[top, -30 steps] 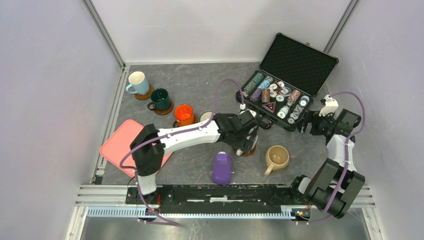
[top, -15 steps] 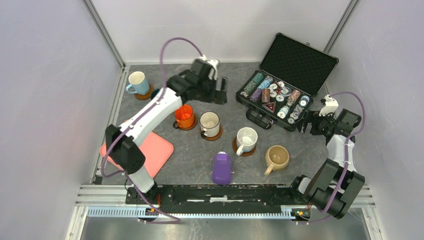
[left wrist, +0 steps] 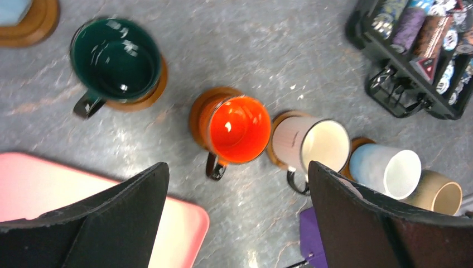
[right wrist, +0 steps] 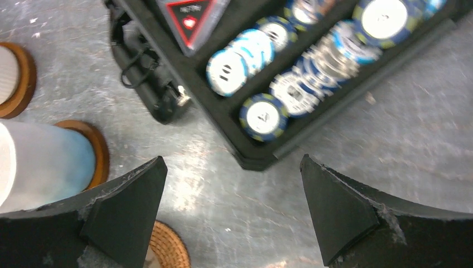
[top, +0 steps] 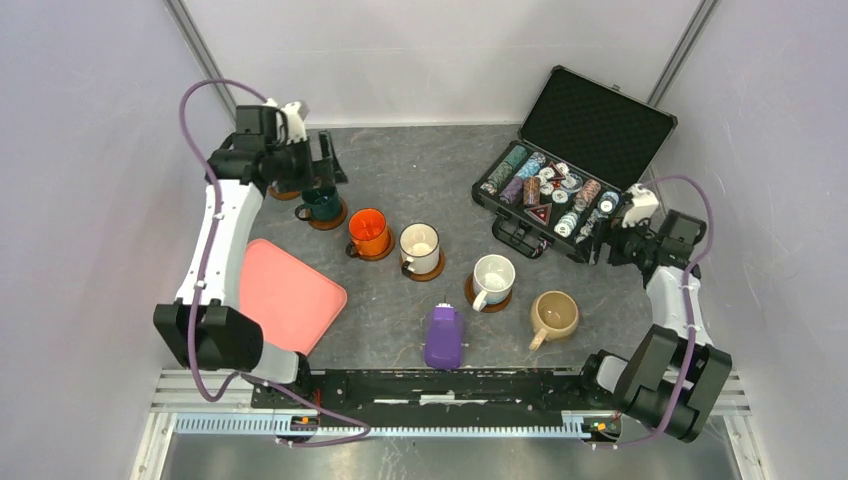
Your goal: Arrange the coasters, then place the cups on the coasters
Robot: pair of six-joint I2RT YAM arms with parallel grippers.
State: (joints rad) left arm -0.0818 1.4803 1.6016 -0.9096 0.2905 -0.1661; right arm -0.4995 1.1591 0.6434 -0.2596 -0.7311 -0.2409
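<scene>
Five cups stand in a diagonal row: dark green (top: 322,203), orange (top: 368,231), cream (top: 419,246), white (top: 492,277) and beige (top: 553,313). The first four sit on dark wooden coasters (left wrist: 150,92). A woven coaster (right wrist: 167,248) peeks out near the beige cup. My left gripper (top: 328,160) hangs open and empty at the back left above the green cup and hides the light blue cup, of which only a corner (left wrist: 14,6) shows. My right gripper (top: 610,243) is open and empty beside the chip case, over bare table.
An open black case of poker chips (top: 560,190) lies at the back right, close to my right gripper. A pink tray (top: 285,290) lies at the front left. A purple oblong device (top: 443,337) lies near the front, between the white cup and the arm bases.
My left arm has swung from the white cup at the centre to the back left, leaving that cup on its coaster. The right arm has shifted only slightly.
</scene>
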